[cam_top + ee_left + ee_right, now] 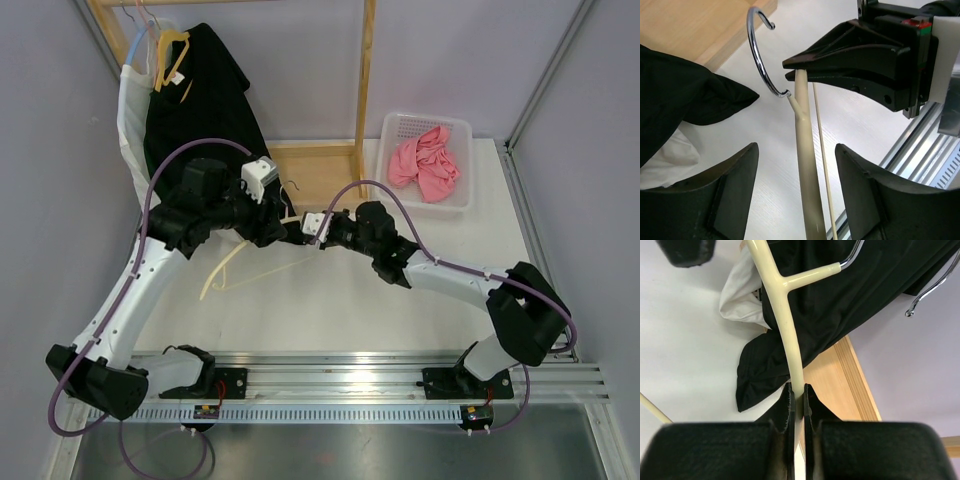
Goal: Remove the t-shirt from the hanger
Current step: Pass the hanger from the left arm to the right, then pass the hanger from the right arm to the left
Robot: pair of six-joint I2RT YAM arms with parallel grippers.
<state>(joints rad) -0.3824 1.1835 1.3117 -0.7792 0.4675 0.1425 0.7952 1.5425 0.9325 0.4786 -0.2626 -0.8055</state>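
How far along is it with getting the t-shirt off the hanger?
Mostly done, it seems: the cream hanger shows bare, no cloth on it, and the black t-shirt drapes by the wooden rack. In hand: the right gripper is shut on the hanger's arm; the left gripper is open, its fingers either side of the hanger. Left: probably setting the hanger down.

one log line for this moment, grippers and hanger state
right gripper: shut on hanger | left gripper: open, astride hanger | hanger: bare | black t-shirt: off it, hanging back left
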